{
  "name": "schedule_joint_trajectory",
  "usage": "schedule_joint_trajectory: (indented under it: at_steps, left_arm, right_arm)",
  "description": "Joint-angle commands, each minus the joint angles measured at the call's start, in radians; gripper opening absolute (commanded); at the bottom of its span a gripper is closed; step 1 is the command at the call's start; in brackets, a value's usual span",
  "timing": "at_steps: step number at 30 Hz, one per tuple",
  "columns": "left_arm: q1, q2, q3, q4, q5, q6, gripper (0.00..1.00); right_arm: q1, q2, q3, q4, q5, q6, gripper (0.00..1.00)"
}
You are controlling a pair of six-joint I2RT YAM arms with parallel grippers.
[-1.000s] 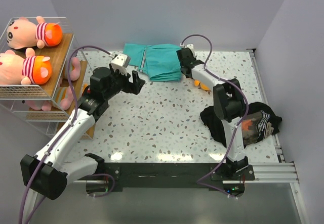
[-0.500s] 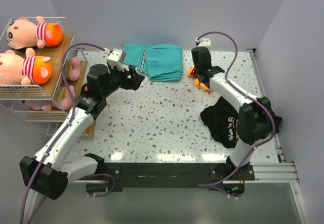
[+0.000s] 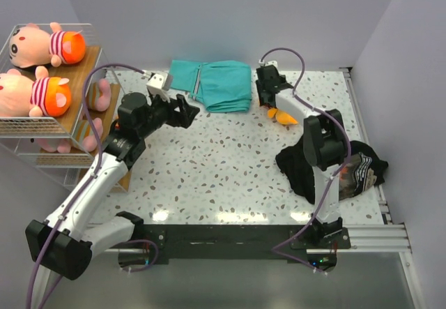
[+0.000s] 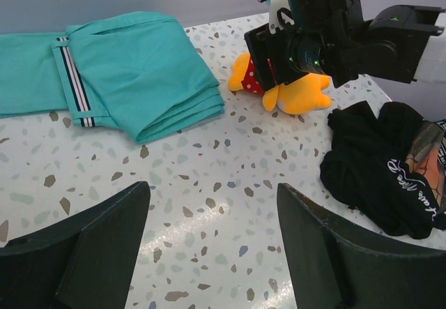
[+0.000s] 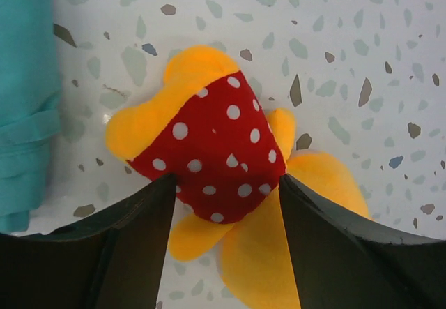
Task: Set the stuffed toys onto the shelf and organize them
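Observation:
An orange stuffed toy (image 5: 216,141) in a red dotted dress lies on the table (image 3: 230,176) at the back right. It also shows in the top view (image 3: 282,116) and the left wrist view (image 4: 300,96). My right gripper (image 5: 224,190) (image 3: 270,101) is open right over it, one finger on each side of the dress. Two pink stuffed toys (image 3: 42,44) (image 3: 35,94) in striped shirts lie on the upper boards of the shelf (image 3: 77,89) at the far left, with others partly hidden lower down (image 3: 89,133). My left gripper (image 3: 187,110) (image 4: 216,246) hangs open and empty over bare table.
A folded teal cloth (image 3: 216,86) (image 4: 139,72) lies at the back middle, just left of the orange toy. A crumpled black garment (image 3: 334,169) (image 4: 387,166) with white lettering sits at the right, beside the right arm. A wall closes the table's far side.
My right gripper's jaws have spread from nearly shut to wide either side of the orange toy, and its arm has swung about. My left gripper drifted slightly left.

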Motion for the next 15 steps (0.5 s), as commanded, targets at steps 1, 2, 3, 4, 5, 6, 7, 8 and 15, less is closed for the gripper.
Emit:
schedule_joint_trajectory:
  at_steps: [1,2,3,4,5,6,7,8,15]
  left_arm:
    - [0.005,-0.003,0.001,0.048,0.007,0.008,0.77]
    - [0.005,-0.001,0.002,0.045,0.004,0.012,0.77]
    - [0.005,0.0,0.002,0.039,0.0,0.015,0.76]
    - [0.005,0.002,0.002,0.038,-0.005,0.024,0.76]
    - [0.007,0.006,0.002,0.036,-0.01,0.03,0.75]
    - [0.007,0.011,0.005,0.031,-0.008,0.034,0.75]
    - [0.007,0.015,0.01,0.027,-0.008,0.038,0.75]
    - [0.007,0.028,0.015,0.021,-0.002,0.038,0.74]
    - [0.007,0.08,0.09,-0.007,0.064,-0.014,0.71]
  right_arm:
    - [-0.04,0.055,0.093,-0.018,-0.025,-0.03,0.63]
    - [-0.045,0.069,0.099,-0.03,-0.032,-0.033,0.61]
    - [-0.051,0.082,0.103,-0.038,-0.038,-0.038,0.56]
    - [-0.055,0.091,0.104,-0.043,-0.051,-0.041,0.5]
    - [-0.057,0.089,0.097,-0.04,-0.056,-0.042,0.34]
    - [-0.057,0.082,0.088,-0.037,-0.059,-0.048,0.25]
    - [-0.057,0.054,0.065,-0.027,-0.065,-0.05,0.09]
    - [-0.055,0.034,0.051,-0.015,-0.073,-0.052,0.03]
    - [-0.031,-0.312,-0.195,0.123,-0.2,0.022,0.0]
